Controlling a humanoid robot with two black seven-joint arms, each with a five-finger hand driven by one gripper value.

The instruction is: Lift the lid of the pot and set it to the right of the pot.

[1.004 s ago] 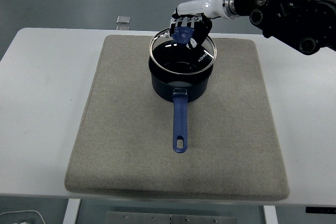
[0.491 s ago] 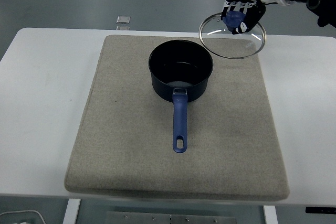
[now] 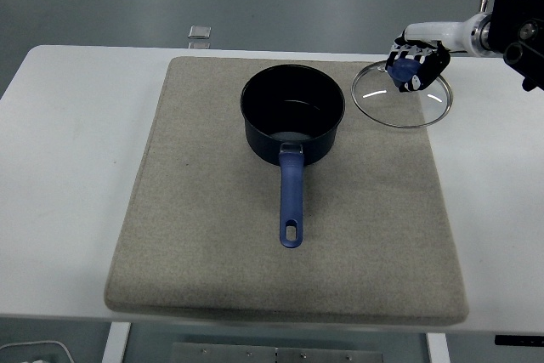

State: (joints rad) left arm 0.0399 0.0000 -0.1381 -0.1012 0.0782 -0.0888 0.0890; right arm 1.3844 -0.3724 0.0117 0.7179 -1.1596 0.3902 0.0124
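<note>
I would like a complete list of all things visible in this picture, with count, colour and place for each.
pot: one, dark blue, long handle toward the near edge, on the mat's middle, uncovered.
pot lid: one, clear glass with metal rim and blue knob, right of the pot, at the mat's right edge.
mat: one, beige, covering the table's middle.
table: one, white.
small object: one, grey, far edge.
right hand: one, black with white forearm, fingers around the lid's knob.

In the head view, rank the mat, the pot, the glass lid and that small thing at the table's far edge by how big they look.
1. Grey mat
2. Pot, counting its handle
3. Glass lid, close to the pot's bowl
4. Small object, farther away, so true size unsure
</note>
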